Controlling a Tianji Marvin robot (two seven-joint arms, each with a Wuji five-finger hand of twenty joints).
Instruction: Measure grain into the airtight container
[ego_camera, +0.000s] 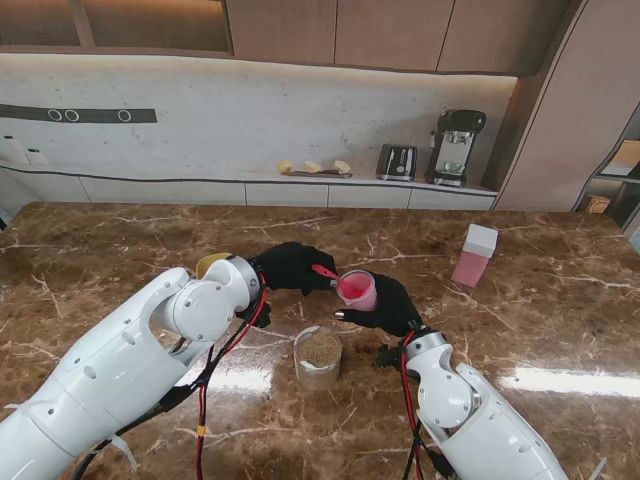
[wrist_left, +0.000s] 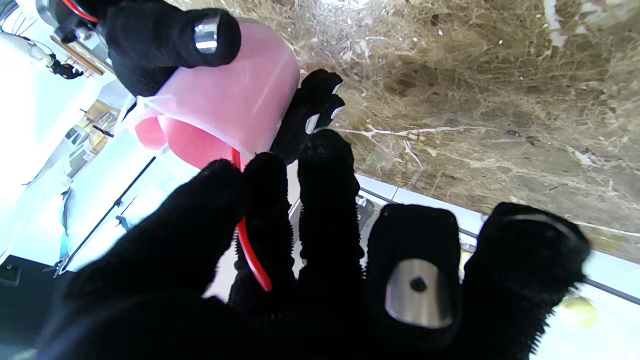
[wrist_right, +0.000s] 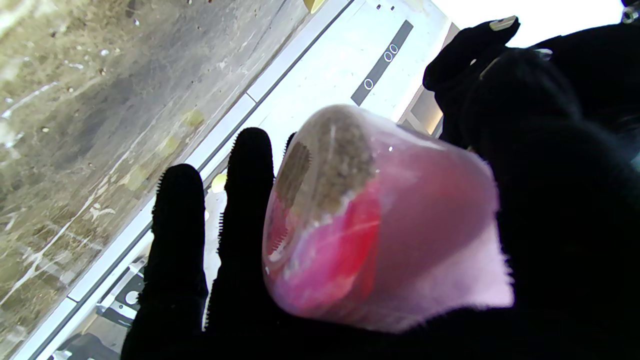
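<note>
Two white robot arms reach in over a brown marbled table, each ending in a black-gloved robot hand, and the two meet above the middle of it. The right robot hand is wrapped around a translucent pink cup, held up off the table and tilted, its mouth turned toward the left hand and its base toward the right hand's palm; the right wrist view shows brownish grain lying against the inside of the cup. The left robot hand is closed on the thin handle of a red scoop, whose long axis runs left to right with the bowl end pointing into the pink cup's mouth. In the left wrist view the red handle passes between the gloved fingers and meets the cup's rim. Nearer than both hands stands a clear, round airtight container, upright and open, partly filled with brown grain, resting on the table apart from the hands. Far to the right on the table stands a small pink box with a white top. On the far counter against the wall sit a toaster and a coffee machine.
</note>
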